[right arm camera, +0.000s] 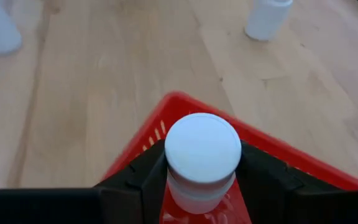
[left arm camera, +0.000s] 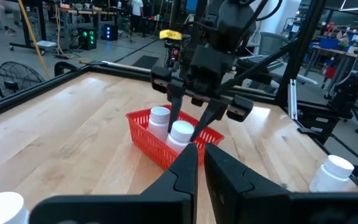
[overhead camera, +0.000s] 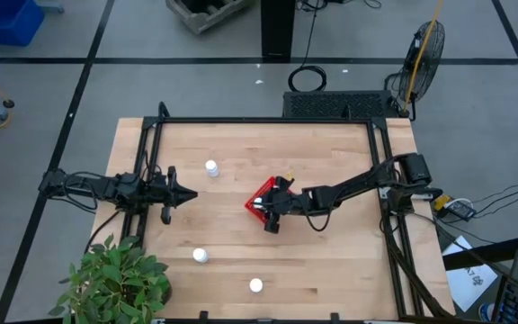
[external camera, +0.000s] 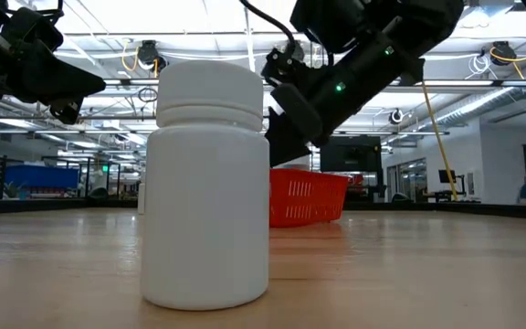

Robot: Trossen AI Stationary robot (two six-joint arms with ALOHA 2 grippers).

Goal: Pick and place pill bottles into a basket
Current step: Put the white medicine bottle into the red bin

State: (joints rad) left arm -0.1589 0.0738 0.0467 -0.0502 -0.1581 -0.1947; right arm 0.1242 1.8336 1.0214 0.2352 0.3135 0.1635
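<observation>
Light wooden table beneath; small bright red mesh-walled plastic basket near its middle, one white bottle already inside. Right gripper above basket, clamped on small white capped cylindrical pill bottle. Left gripper well apart, fingers nearly together, empty.

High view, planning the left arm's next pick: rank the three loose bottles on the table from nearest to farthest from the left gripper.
1. Bottle at the far side, nearest the left gripper.
2. Bottle toward the near edge, by the plant.
3. Bottle at the near edge, farthest.
</observation>
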